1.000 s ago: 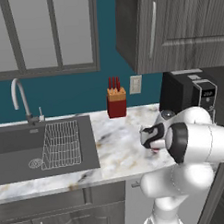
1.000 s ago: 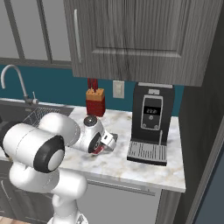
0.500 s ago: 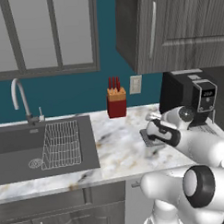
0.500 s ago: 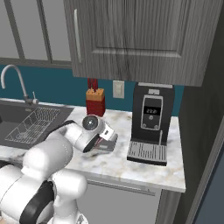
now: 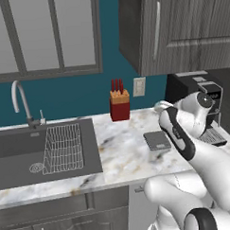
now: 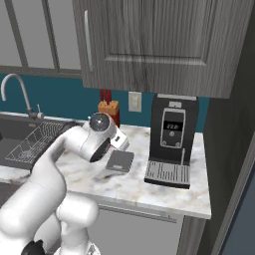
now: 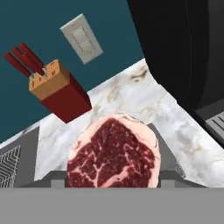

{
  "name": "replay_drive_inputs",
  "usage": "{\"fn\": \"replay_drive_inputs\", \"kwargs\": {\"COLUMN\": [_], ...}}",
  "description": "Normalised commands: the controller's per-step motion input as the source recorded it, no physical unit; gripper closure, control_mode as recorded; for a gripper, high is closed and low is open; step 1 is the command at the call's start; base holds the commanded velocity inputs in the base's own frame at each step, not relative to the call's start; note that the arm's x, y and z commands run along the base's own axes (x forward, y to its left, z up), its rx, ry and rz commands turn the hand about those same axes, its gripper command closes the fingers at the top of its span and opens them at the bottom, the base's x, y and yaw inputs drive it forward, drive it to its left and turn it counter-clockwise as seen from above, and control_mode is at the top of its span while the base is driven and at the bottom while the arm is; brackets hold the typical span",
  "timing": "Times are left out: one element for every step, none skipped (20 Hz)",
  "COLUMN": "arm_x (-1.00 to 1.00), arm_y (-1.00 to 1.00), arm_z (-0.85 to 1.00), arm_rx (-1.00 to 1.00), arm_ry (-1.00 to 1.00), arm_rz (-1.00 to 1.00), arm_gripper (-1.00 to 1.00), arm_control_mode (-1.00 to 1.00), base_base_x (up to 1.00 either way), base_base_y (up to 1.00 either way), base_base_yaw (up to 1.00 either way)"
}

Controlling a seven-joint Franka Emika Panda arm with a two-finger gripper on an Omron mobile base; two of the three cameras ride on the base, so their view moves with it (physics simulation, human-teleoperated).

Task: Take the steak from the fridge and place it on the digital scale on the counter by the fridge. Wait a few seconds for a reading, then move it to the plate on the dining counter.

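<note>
Gripper was clamped on the steak (image 7: 113, 153), lifted well clear of the digital scale (image 5: 157, 139) at frame centre-right.

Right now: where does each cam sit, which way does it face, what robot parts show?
Left base view: behind-left, faces the counter, sink, scale; arm at lower right.
Right base view: behind-right, faces the coffee machine; arm at lower left.
Hand view: on the hand, looks along the gripper at the held steak.
Both base views share the knife block and scale.
</note>
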Motion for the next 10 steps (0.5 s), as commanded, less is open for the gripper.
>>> {"fn": "replay_drive_inputs", "kwargs": {"arm_x": [-0.34, -0.31, -0.29, -0.34, -0.4, -0.49, -0.54, -0.64, -0.66, -0.69], "arm_y": [0.15, 0.19, 0.19, 0.21, 0.22, 0.23, 0.25, 0.23, 0.23, 0.2], "arm_z": [0.93, 0.89, 0.91, 0.86, 0.75, 0.62, 0.51, 0.28, 0.15, 0.01], "arm_rx": [0.02, 0.01, 0.01, 0.01, 0.0, 0.0, 0.0, 0.0, 0.0, 0.0], "arm_ry": [0.41, 0.41, 0.42, 0.41, 0.38, 0.36, 0.33, 0.27, 0.24, 0.2], "arm_rz": [0.0, 0.0, 0.0, 0.0, 0.0, 0.0, 0.0, 0.0, 0.0, 0.0], "arm_gripper": [1.0, 1.0, 1.0, 1.0, 1.0, 1.0, 1.0, 1.0, 1.0, 1.0], "arm_control_mode": [-1.0, -1.0, -1.0, -1.0, -1.0, -1.0, -1.0, -1.0, -1.0, -1.0], "base_base_x": [0.0, 0.0, 0.0, 0.0, 0.0, 0.0, 0.0, 0.0, 0.0, 0.0], "base_base_y": [0.0, 0.0, 0.0, 0.0, 0.0, 0.0, 0.0, 0.0, 0.0, 0.0], "base_base_yaw": [0.0, 0.0, 0.0, 0.0, 0.0, 0.0, 0.0, 0.0, 0.0, 0.0]}}
